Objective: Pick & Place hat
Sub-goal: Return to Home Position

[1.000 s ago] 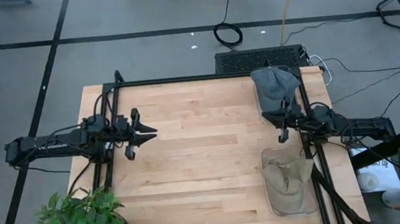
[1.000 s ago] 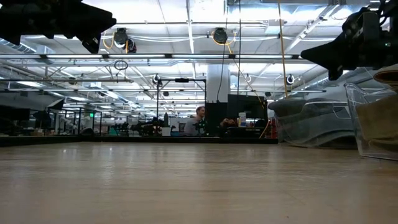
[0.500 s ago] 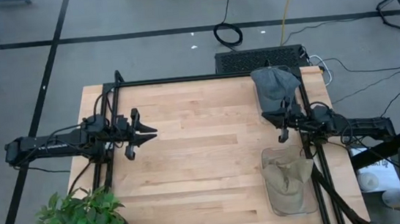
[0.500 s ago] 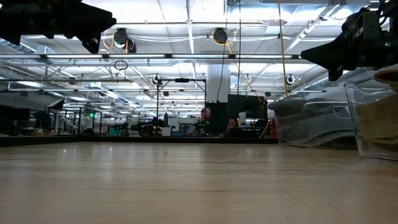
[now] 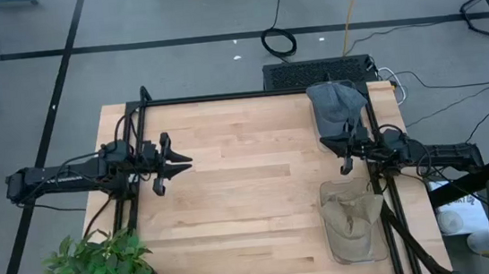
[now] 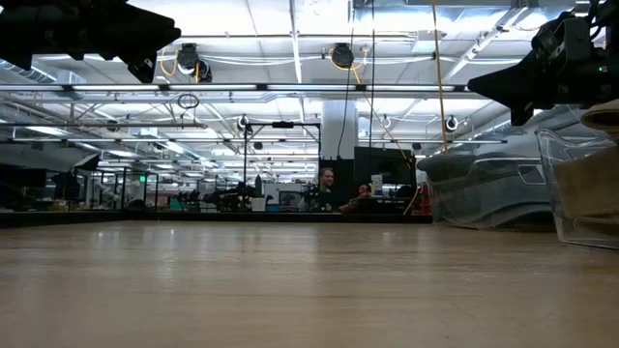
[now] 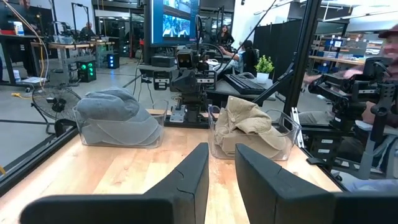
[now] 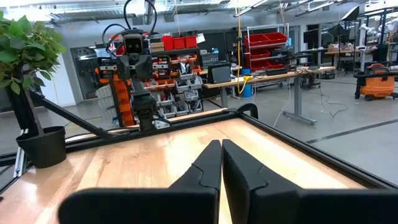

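At table level, both of my arms hang above the wooden table (image 5: 251,208), one at each side edge and well apart, facing each other across bare boards. Left gripper (image 7: 222,155): fingers slightly parted with a narrow gap between them, holding nothing. Right gripper (image 8: 221,149): fingers closed together, holding nothing. The brown caps (image 5: 351,217) lie piled inside the clear bin (image 7: 291,134) at the right edge of the table, just beside my right arm. A grey cap (image 5: 338,101) fills a second clear bin (image 7: 81,134) on the other side of that arm. No cap shows loose on the wood. Judgement: placing appears complete. What remains is only for each arm to settle at its rest pose, and both look at or near it.
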